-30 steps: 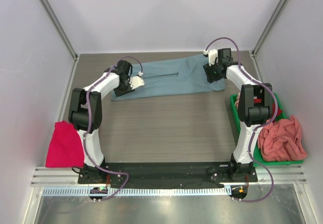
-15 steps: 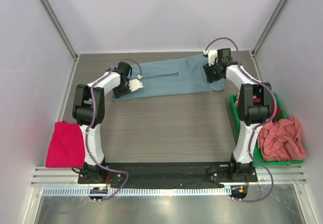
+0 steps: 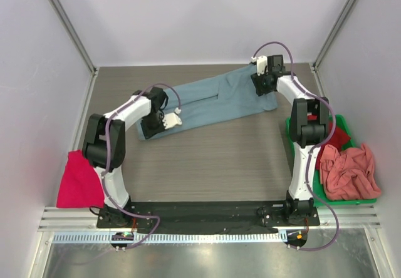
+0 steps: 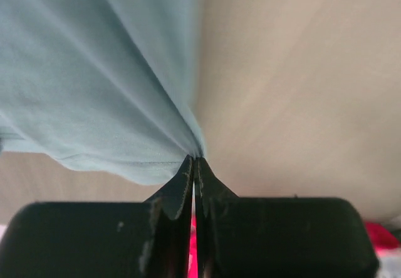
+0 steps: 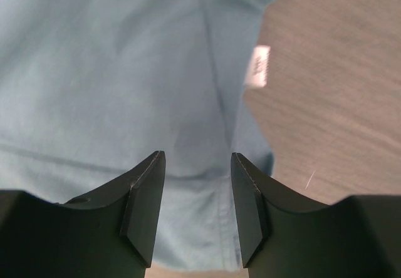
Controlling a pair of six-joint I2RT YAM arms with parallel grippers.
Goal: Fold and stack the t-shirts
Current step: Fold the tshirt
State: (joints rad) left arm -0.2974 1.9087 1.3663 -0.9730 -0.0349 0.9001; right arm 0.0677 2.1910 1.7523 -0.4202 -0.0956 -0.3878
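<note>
Plainly the job sits somewhere in its middle stretch. The grey-blue t-shirt (image 3: 213, 102) lies across the far part of the surface (image 3: 213, 165), drawn out as a long, narrow, slanted band. It looks already folded lengthwise, though the layers cannot be counted from above. Its left end is caught by the left end effector (image 4: 195, 162), whose fingers are pressed together on a gathered edge, the cloth fanning away from the pinch. At the opposite end the right end effector (image 5: 197, 157) hangs over the shirt with its fingers spread, gripping nothing. A white label (image 5: 259, 65) shows at the cloth's edge just beside it. By my reading this shirt needs its crosswise folds before it can be stacked.

Further out, a magenta-pink t-shirt (image 3: 80, 179) lies at the left edge of the surface as a compact rectangle, seemingly folded and probably the base of the stack. On the right, a green bin (image 3: 351, 200) holds a crumpled salmon-pink t-shirt (image 3: 349, 171), spilling over the rim, and a red t-shirt (image 3: 337, 137), only partly visible. Both look unfolded. So, roughly, one is done, one is under way and two are waiting.
</note>
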